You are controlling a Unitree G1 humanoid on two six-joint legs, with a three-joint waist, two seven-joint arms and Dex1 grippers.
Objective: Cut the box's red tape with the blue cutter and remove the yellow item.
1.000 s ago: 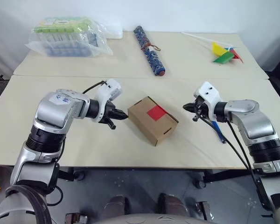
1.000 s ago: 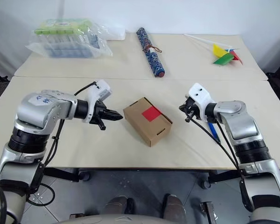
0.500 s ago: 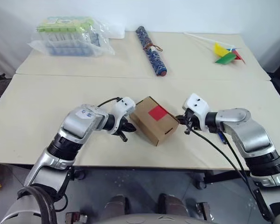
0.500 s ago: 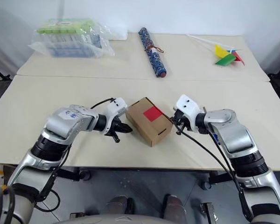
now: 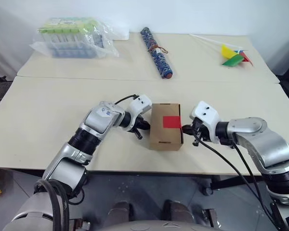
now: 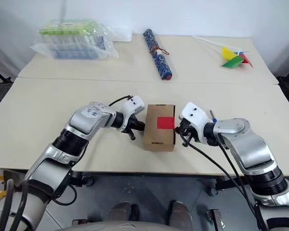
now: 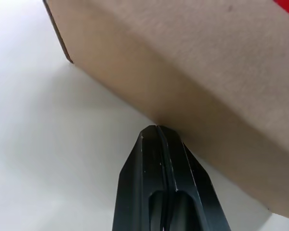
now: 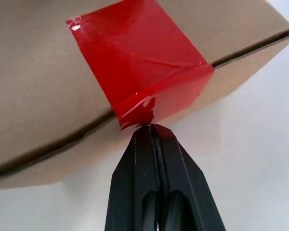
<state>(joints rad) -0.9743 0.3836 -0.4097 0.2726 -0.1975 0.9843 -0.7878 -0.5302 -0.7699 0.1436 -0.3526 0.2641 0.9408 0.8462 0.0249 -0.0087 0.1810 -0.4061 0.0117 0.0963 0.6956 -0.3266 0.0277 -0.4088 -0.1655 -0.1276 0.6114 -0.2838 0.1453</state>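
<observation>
The brown cardboard box (image 5: 163,131) lies near the table's front edge, squared to it, flaps closed. The red tape (image 5: 172,121) sits on its top toward the right side and folds over that edge (image 8: 135,67). My left gripper (image 5: 143,126) is shut, its tip pressed against the box's left wall (image 7: 183,62). Shut as well, my right gripper (image 5: 185,129) touches the tape's lower corner on the box's right wall. The blue cutter is hidden behind my right forearm. The yellow item is partly in sight at the far left, below the table.
A clear bag of packaged goods (image 5: 72,36) rests at the back left, a blue patterned roll (image 5: 154,45) at the back middle, and a yellow, green and red pinwheel (image 5: 233,55) at the back right. The table edge (image 5: 149,169) runs just in front of the box.
The box has turned from diagonal to square with the table. My left gripper moved right against its left wall, and my right gripper drew back and in to its right wall.
</observation>
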